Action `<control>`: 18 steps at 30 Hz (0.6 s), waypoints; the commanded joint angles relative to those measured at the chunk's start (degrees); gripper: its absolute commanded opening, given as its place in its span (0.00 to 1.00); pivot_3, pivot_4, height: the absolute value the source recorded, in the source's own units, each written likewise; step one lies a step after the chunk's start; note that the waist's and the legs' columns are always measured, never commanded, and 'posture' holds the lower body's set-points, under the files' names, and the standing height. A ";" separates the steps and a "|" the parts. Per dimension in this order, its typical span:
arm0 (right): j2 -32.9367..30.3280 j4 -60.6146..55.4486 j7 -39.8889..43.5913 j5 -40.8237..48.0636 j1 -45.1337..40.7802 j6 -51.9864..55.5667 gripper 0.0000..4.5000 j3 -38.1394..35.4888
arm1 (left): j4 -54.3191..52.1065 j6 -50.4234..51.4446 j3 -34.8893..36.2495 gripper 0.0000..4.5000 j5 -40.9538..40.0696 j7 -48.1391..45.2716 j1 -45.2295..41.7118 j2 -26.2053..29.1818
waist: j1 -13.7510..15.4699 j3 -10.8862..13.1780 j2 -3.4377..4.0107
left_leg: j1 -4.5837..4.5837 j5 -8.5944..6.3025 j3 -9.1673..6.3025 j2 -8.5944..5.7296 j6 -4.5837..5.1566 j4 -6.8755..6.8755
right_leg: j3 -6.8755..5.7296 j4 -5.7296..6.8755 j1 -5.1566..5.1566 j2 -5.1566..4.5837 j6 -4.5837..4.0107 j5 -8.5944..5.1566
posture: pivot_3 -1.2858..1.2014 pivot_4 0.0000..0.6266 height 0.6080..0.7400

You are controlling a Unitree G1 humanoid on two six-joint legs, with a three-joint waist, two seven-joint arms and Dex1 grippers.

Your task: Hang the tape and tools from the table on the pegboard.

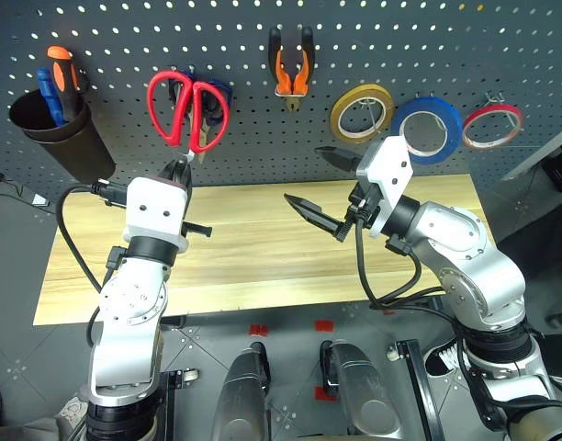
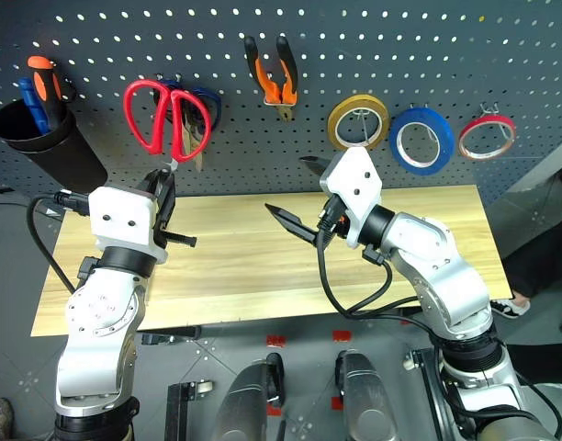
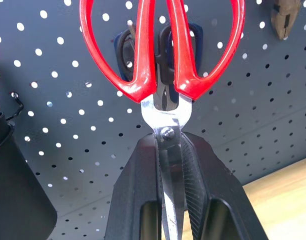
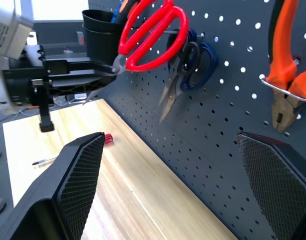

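table (image 1: 263, 266): light wooden plank top, red-handled screwdriver (image 4: 73, 150) lies on it near the pegboard
left gripper (image 3: 168, 165): fingers pinched tight on the steel blades of the red-handled scissors (image 1: 187, 110), handles up against the board
right gripper (image 1: 322, 184): jaws spread wide, holding nothing, over the table
pegboard (image 1: 263, 138): dark grey; orange-and-black pliers (image 1: 292, 62) on hook, blue tape (image 1: 428, 129) ring hanging right of yellow ring (image 1: 362, 112)

Dark grey floor (image 1: 15, 303) with seam lines and small red tape marks (image 1: 259, 329) below; black cable (image 1: 5, 184) trailing at far left; bright window light (image 4: 53, 10) behind, seen from right wrist
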 commanded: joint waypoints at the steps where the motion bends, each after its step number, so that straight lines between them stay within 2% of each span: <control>1: 1.11 -0.89 0.30 -0.17 -2.31 -2.09 1.00 -0.04 | 2.21 -0.87 -1.00 0.06 0.65 -0.33 -1.63 -0.02 | -0.07 0.00 0.00 | 0.00 0.00 0.00 0.00 0.01 0.00 | 0.00 0.00 0.00 0.00 -0.01 0.01 | 0.44 0.56 1.00; 5: 2.07 -0.56 0.59 -0.20 -3.29 -2.36 1.00 0.14 | 3.69 -0.22 -0.92 0.06 0.65 -0.55 -1.20 0.25 | -0.17 0.00 0.00 | 0.02 0.01 0.00 0.02 -0.01 -0.01 | 0.00 0.00 0.00 0.01 -0.02 0.02 | 0.43 0.56 1.00; 12: 2.94 -0.41 0.67 -0.72 -2.41 -2.43 1.00 1.18 | 4.74 0.55 -0.71 0.56 -0.86 -1.38 0.41 -0.65 | -0.09 0.00 0.00 | 0.02 0.01 0.00 0.01 -0.02 0.03 | -0.01 0.00 0.02 -0.01 -0.03 0.03 | 0.44 0.56 1.00; 18: 3.31 -0.81 -1.12 -2.10 -0.30 -0.23 1.00 3.16 | 6.91 5.27 2.06 0.98 -8.51 -5.75 5.73 -2.34 | -0.17 -0.01 0.01 | 0.05 0.02 -0.01 0.04 -0.04 0.00 | -0.02 0.01 0.02 0.00 -0.03 0.03 | 0.44 0.57 1.00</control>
